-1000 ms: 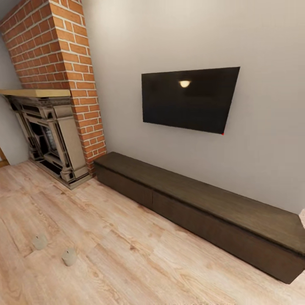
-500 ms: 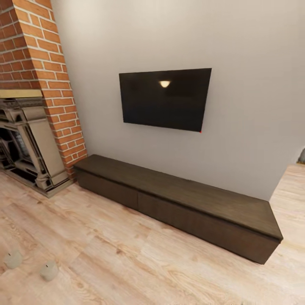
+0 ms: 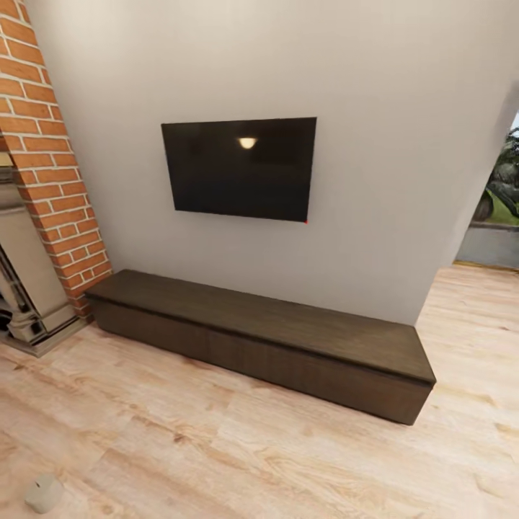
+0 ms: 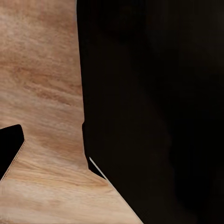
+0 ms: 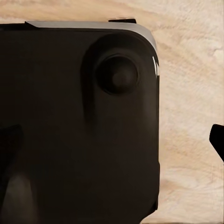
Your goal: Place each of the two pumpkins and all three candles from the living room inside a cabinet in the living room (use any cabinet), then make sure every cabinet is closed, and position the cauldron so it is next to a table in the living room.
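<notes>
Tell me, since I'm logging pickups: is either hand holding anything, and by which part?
Neither hand is holding anything. The one candle in sight lies loose on the floor.

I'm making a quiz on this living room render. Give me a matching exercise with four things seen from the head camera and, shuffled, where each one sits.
Things:
1. candle
2. cabinet
3. television
4. brick chimney

Places:
A. mounted on the grey wall
B. at the picture's left edge, beside the fireplace
C. on the wood floor, at the picture's lower left corner
D. on the floor along the wall, under the screen

Pairs: 1-C, 2-D, 3-A, 4-B
</notes>
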